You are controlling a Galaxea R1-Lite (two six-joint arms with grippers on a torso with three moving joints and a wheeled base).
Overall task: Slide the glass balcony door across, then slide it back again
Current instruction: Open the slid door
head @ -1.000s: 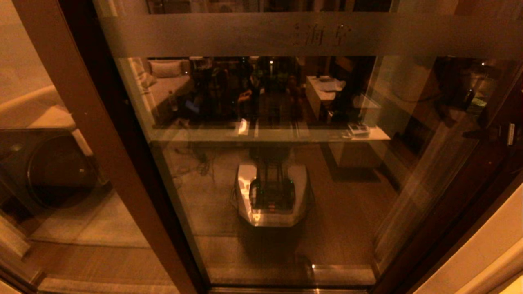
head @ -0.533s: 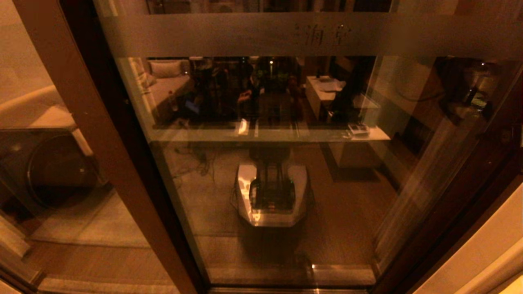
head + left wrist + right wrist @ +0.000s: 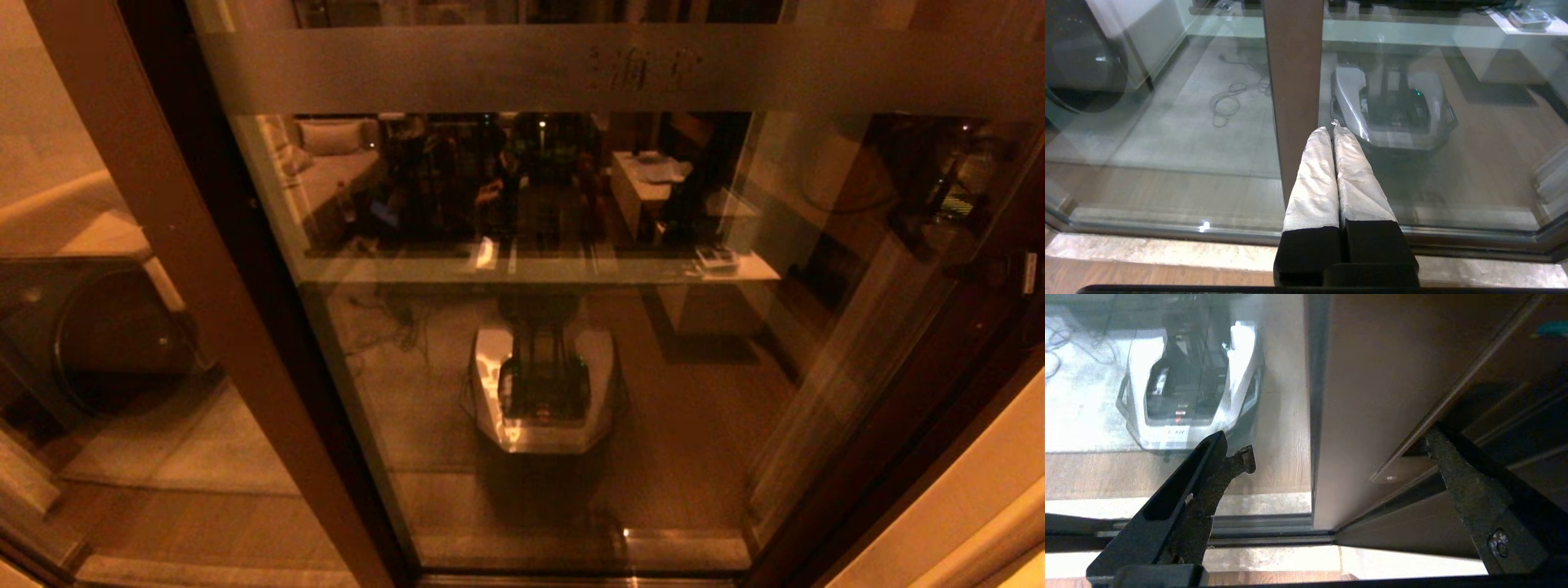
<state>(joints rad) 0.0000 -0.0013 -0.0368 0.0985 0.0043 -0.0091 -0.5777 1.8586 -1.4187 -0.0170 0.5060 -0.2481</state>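
The glass balcony door (image 3: 571,343) fills the head view; its frosted band with two etched characters (image 3: 638,70) runs across the top. In the right wrist view my right gripper (image 3: 1339,455) is open, with one finger (image 3: 1220,473) in front of the glass and the other (image 3: 1457,469) by the jamb. The door's right brown stile (image 3: 1372,396) stands between them. In the left wrist view my left gripper (image 3: 1333,130) is shut on nothing, its white-wrapped tips close to the brown left stile (image 3: 1294,81). The head view shows neither gripper clearly.
A brown-framed pane without characters (image 3: 98,204) stands to the left, with a washing machine (image 3: 106,335) behind it. The floor track (image 3: 1167,232) and a stone sill (image 3: 1147,253) run below. My own base is reflected (image 3: 543,392) in the glass. A pale wall (image 3: 963,506) is at the right.
The door has stayed where it was. The dark shape and white label at the right edge swung outward and came back to nearly the same place, and reflections in the right of the glass shifted.
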